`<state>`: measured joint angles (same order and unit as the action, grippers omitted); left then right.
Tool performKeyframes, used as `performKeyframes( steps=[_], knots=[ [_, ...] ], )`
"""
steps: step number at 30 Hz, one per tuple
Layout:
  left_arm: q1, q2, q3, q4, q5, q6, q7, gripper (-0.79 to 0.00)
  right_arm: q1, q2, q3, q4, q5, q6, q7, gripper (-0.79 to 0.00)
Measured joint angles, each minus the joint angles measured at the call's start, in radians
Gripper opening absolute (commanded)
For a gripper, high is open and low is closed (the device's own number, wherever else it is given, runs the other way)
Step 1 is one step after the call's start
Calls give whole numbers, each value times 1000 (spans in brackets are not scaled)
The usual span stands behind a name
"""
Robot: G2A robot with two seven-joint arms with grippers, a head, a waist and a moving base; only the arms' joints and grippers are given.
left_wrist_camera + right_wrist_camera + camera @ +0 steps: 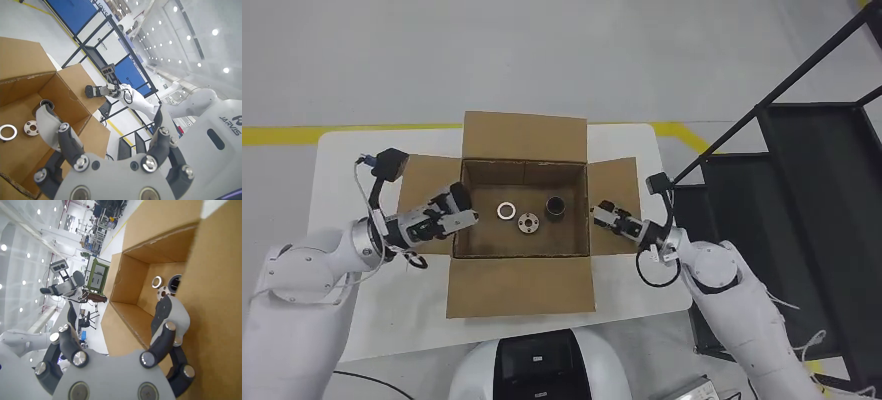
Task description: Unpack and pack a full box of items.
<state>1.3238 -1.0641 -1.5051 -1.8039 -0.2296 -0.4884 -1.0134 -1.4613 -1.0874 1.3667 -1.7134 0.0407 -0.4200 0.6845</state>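
Left claw (100,113) gapes in wrist view — top view: over box flap (427,172).

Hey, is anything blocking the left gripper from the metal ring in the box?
Nothing covers the ring; the box is open. The left gripper sits at its left wall, which it would need to clear.

My two arms are smooth white shells, the left arm (307,275) and the right arm (737,295) alike, rounded at every joint. A black cable (646,270) loops at the right wrist. Each wrist carries a small dark camera (390,163) on a thin bracket. The left gripper (459,207) and right gripper (600,210) have grey palm plates, silver screws (151,163), black links and pale fingers (177,313) with dark pads. My white torso (226,155) bears dark lettering and an oval slot.
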Motion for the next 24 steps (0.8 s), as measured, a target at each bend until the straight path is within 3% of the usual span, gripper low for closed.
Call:
performKeyframes(
  steps=[7,15,19,24],
  knots=[
    [73,-1,-45,48,-29,-56,153,0,91,-11,-142,-105,-341,153,-12,0],
    [88,-1,-49,53,-40,-68,165,0,283,-56,-403,1,-837,335,-78,0],
    [88,-1,-49,53,-40,-68,165,0,357,-80,-494,60,-943,388,-63,0],
    [88,-1,-49,53,-40,-68,165,0,442,-116,-562,154,-967,481,-36,0]
  ],
)
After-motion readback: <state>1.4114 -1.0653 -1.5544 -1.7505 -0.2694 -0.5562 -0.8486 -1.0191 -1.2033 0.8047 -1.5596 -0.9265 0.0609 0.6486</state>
